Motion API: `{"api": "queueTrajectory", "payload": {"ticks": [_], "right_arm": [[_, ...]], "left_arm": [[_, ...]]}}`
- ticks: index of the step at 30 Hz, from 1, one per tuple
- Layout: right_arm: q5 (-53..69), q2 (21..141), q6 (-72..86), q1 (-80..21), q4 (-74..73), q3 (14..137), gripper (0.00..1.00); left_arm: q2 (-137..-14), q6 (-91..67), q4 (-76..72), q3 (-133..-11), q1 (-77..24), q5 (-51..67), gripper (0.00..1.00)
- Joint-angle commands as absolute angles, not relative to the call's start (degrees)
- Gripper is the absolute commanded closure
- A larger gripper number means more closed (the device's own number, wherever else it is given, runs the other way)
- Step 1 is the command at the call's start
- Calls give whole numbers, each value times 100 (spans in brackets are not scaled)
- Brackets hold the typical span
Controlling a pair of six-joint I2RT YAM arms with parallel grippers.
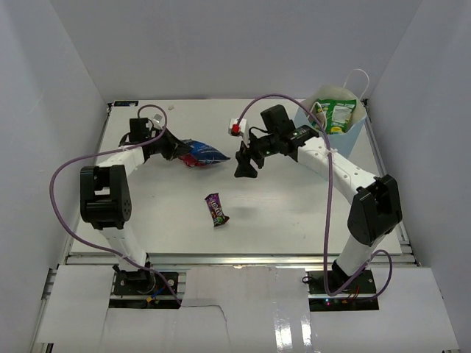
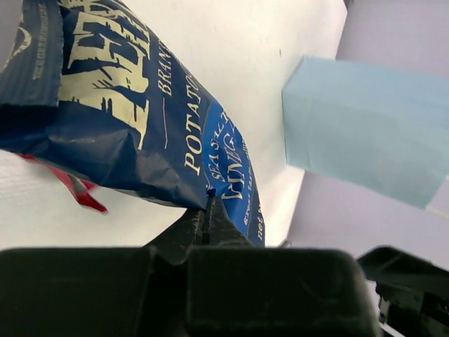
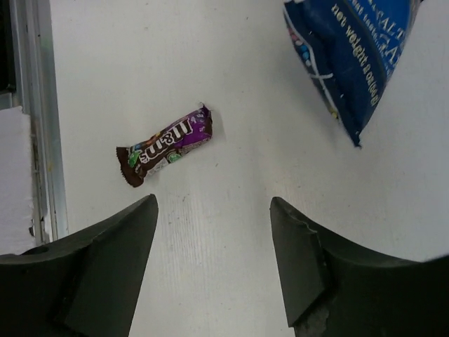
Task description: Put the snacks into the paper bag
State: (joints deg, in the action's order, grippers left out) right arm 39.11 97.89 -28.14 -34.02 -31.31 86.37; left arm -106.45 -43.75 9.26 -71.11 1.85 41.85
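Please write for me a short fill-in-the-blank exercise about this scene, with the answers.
1. The left gripper is shut on the dark blue bag; the right gripper is ____.
2. The wrapper of the candy bar is mainly ____.
3. The packet inside the paper bag is ____.
Answers: open; purple; green.

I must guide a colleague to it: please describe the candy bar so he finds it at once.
On the white table, look at the bare middle. The candy bar lies there alone, touching nothing. It is small, slim and dark purple; the chip bag behind it is bigger and blue.
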Motion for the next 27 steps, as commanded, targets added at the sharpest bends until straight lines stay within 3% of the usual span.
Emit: {"api": "queueTrajectory", "payload": {"ticks": [1,3,9,16,27], "right_arm": [[3263,9651,-3462,-3830,-2384,8605,22],[2560,9607,-3358,-4024,-1640,8430,11],[1013,9703,-2822,-4973,-1021,8411,2],[-1422,9958,-1908,-5748,-808,8139,4],[-2144,10511,-1617,-5862,-844,8156,2]], "left_arm": [[-10048,-4649,756,-6559,-139,4623,100],[-9888,-4754,669,-6320,-307,4597,100],[-9405,-5062,335,-5678,-755,4369,100],[-9132,-5431,70,-5441,-1028,4236,100],[-9035,-5607,-141,-5396,-1204,4280,100]]}}
